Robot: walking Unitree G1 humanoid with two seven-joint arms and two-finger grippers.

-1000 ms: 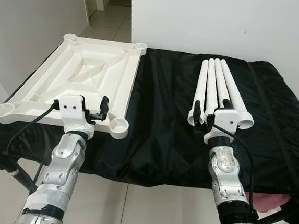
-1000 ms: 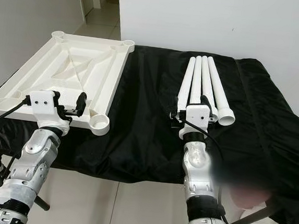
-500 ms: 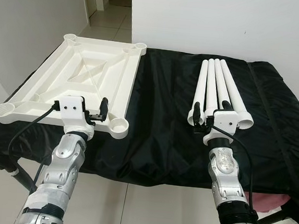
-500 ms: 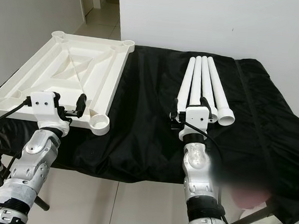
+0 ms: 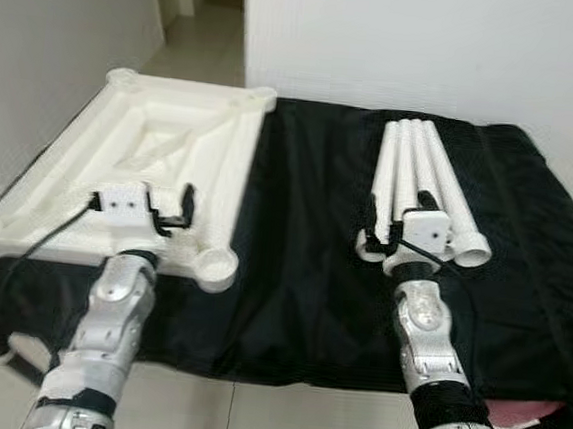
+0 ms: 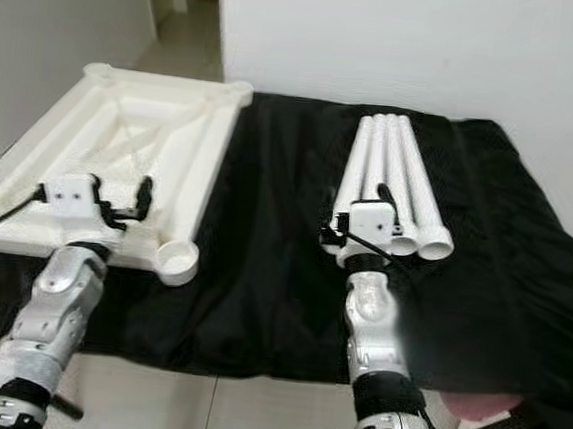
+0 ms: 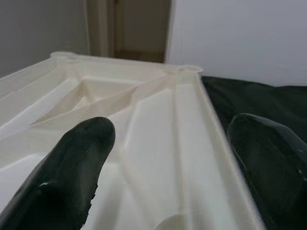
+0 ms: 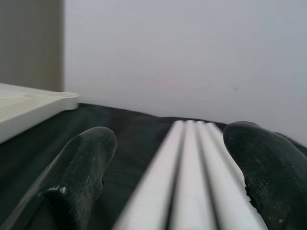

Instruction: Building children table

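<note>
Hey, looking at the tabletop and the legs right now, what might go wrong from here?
The tabletop lies close to the black table's left edge, so a push from the left gripper might tip it off. The four legs lie loose side by side; the right gripper, jaws open above their near ends, might scatter them.

We see two silver jointed forearms, each ending in a white boxy wrist housing with two long black fingers (image 7: 79, 158); black cables loop from the housings, and black ribbed cuffs sit lower down.
</note>
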